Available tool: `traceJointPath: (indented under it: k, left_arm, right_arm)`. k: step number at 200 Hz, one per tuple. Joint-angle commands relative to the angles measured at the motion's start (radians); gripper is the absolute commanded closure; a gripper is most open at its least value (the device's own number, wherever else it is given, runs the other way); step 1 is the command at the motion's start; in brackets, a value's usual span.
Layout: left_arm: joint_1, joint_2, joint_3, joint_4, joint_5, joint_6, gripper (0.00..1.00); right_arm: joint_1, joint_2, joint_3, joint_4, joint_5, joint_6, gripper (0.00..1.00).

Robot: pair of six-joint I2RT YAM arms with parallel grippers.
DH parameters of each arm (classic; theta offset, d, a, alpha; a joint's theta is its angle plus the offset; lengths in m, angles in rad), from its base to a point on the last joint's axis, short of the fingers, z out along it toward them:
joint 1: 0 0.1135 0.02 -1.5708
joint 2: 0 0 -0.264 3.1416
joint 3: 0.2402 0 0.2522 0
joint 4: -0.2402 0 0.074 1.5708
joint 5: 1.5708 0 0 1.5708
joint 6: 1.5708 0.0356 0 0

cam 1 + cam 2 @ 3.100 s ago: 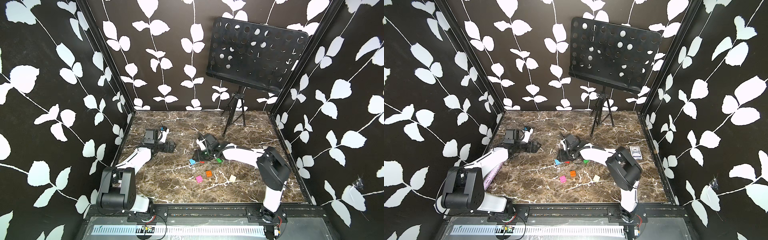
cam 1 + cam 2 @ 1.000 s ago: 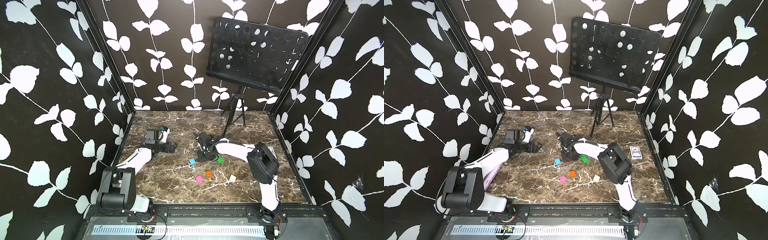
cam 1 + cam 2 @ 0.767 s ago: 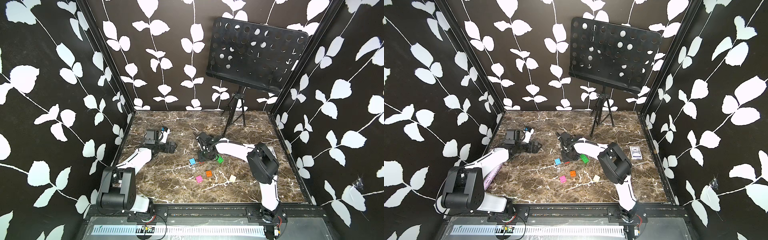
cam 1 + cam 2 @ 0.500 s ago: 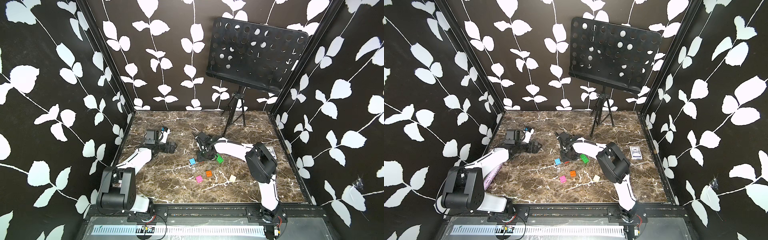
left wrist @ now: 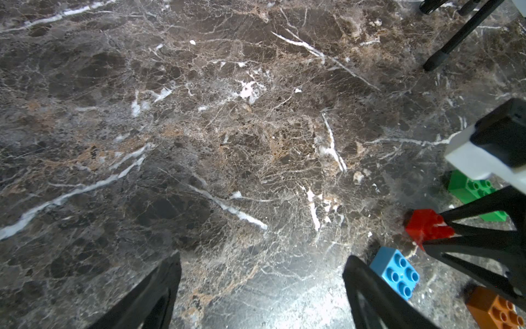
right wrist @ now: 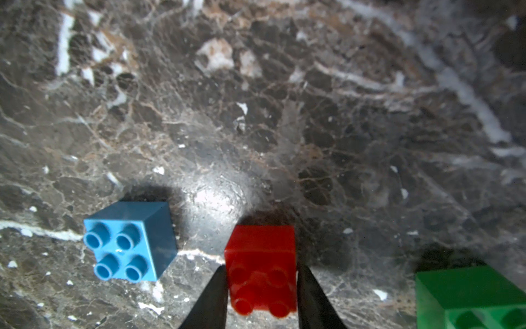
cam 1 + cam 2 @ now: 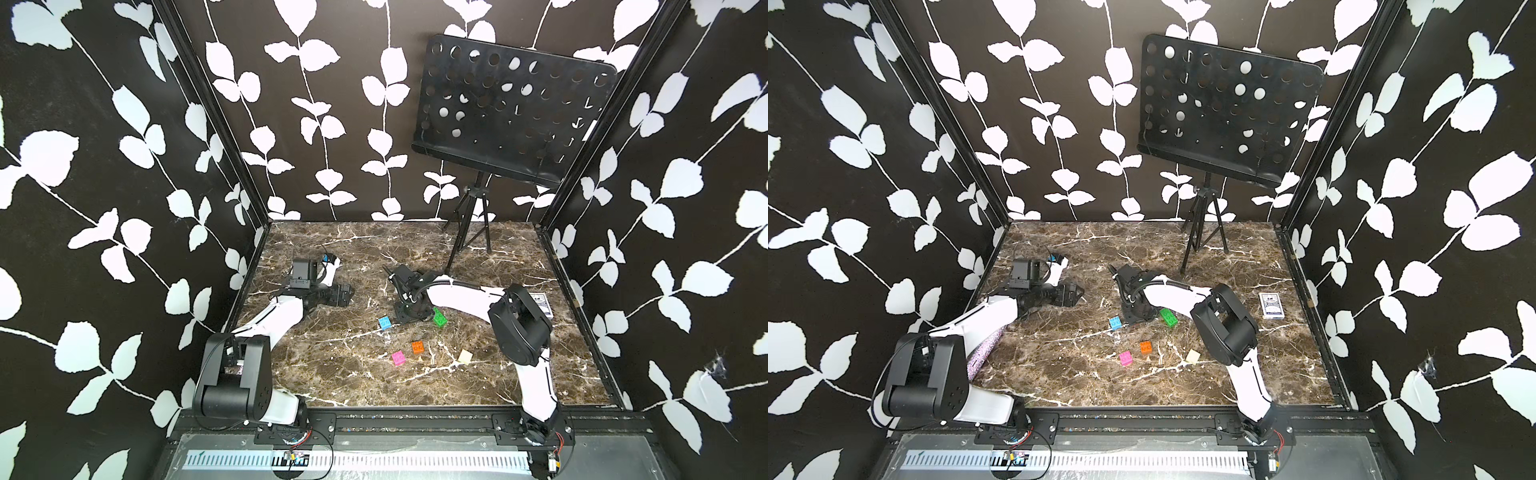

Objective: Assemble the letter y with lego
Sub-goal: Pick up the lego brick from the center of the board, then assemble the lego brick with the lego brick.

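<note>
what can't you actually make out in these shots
- orange-red brick: hidden in both top views under the right end effector; lifted or resting, cannot tell.
- green brick: cut off by the right wrist picture's edge.
- card box: print too small in both top views.

No writing could be read anywhere. The card box (image 7: 1271,305) on the marble table (image 7: 1059,374) bore a blue-and-white print, too small to make out as words or a brand.

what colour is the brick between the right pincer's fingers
Red-orange; the brick shows best in the right wrist view.
</note>
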Motion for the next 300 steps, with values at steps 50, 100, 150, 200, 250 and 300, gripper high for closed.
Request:
traceJointPath:
  k: [50,100,150,200,250,300]
  left_arm:
    - [-0.016,-0.029,-0.019,0.022,0.032,-0.014,0.10]
    - [-0.062,-0.008,-0.019,0.028,0.068,-0.025,0.11]
    - [-0.064,-0.011,-0.021,0.031,0.061,-0.026,0.11]
    - [-0.065,-0.015,-0.021,0.033,0.060,-0.026,0.11]
    - [-0.065,-0.015,-0.022,0.033,0.057,-0.025,0.11]
    - [-0.066,-0.014,-0.022,0.033,0.055,-0.023,0.11]
  right_arm:
    - [-0.008,-0.174,-0.087,-0.019,0.074,-0.004,0.71]
    - [0.007,-0.384,-0.302,-0.048,0.036,0.089,0.68]
    - [0.061,-0.458,-0.437,-0.023,-0.001,0.193,0.67]
    - [0.069,-0.457,-0.442,0.033,-0.025,0.206,0.67]
    - [0.069,-0.405,-0.402,0.023,-0.009,0.193,0.70]
    - [0.069,-0.369,-0.389,0.021,-0.023,0.181,0.71]
